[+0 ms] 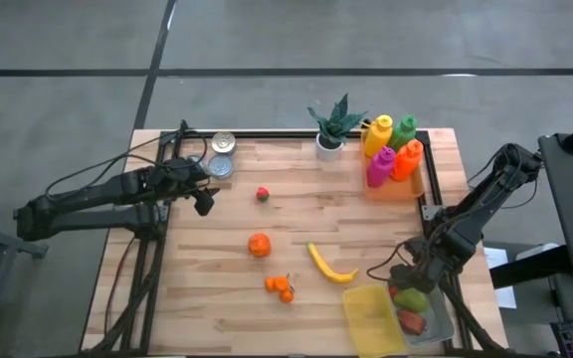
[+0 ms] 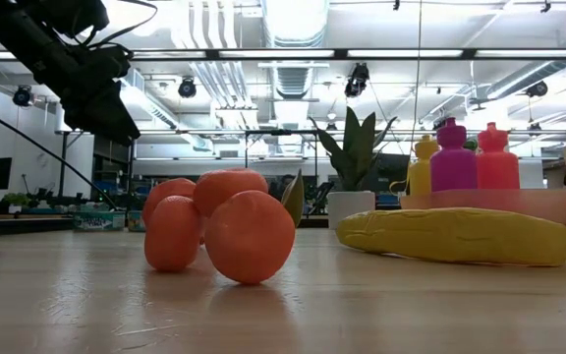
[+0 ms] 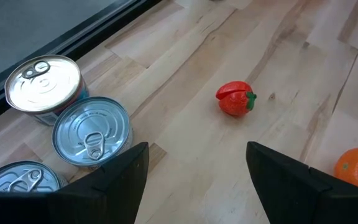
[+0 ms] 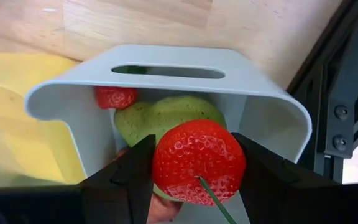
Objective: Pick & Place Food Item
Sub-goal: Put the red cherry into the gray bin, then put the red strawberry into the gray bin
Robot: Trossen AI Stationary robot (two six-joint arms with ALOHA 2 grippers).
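Observation:
My right gripper (image 4: 194, 183) is shut on a red strawberry (image 4: 197, 162) and points down over a grey bin (image 4: 166, 59) at the table's near right corner (image 1: 438, 320). Inside the bin lie a green fruit (image 4: 166, 115) and another red piece (image 4: 115, 96). My left gripper (image 3: 197, 174) hangs open above the table's far left (image 1: 205, 199), with nothing between its fingers. A small red fruit (image 3: 235, 99) lies on the wood beyond it. My right gripper pinches the strawberry by its two opposite sides (image 4: 160, 163) between its two fingers. The fingers come from above, pointing down. The strawberry is lifted clear, just above the green fruit in the bin.
A yellow bin stands beside the grey bin. On the table lie a banana (image 1: 331, 267), an orange (image 1: 259, 245) and a cluster of small oranges (image 1: 283, 288). Cans (image 1: 223, 154), a potted plant (image 1: 331, 129) and coloured bottles (image 1: 394, 149) stand along the far edge.

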